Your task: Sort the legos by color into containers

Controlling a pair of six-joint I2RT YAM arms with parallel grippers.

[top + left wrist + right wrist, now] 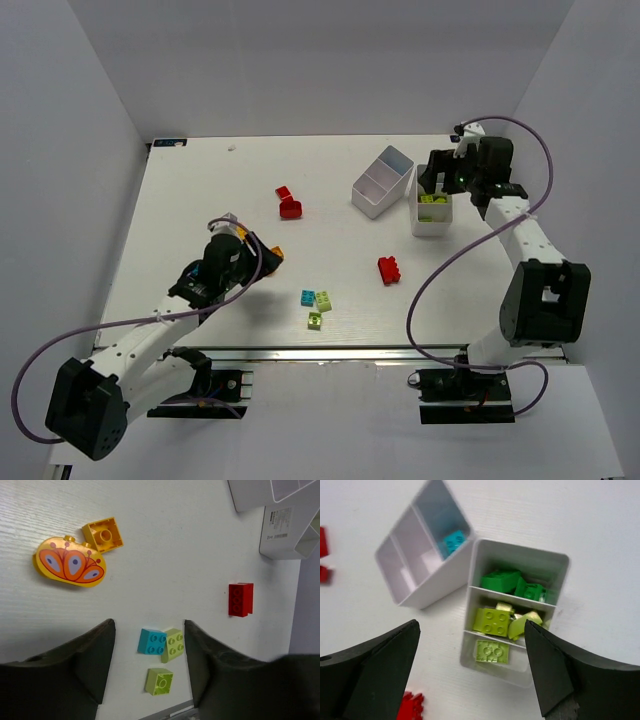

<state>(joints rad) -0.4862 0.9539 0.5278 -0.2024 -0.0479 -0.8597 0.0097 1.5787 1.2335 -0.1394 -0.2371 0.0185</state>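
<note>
My left gripper (255, 258) (148, 625) is open and empty, low over the table. Beyond its fingers lie a cyan brick (151, 641) (308, 297) touching a lime brick (174, 644) (323, 300), and another lime brick (159, 681) (315, 320). An orange brick (103, 534) and a yellow oval piece (70, 562) lie by it. My right gripper (440, 180) (471, 625) is open and empty above a white tray (517, 545) (432, 225) holding green bricks (502, 580) and lime bricks (492, 621). A second, tilted tray (435, 587) (372, 200) holds a cyan brick (454, 540).
A red brick (389, 269) (240, 599) lies mid-table right. Two more red pieces (289, 203) lie further back at centre. White walls enclose the table on three sides. The metal front rail (330, 352) runs along the near edge.
</note>
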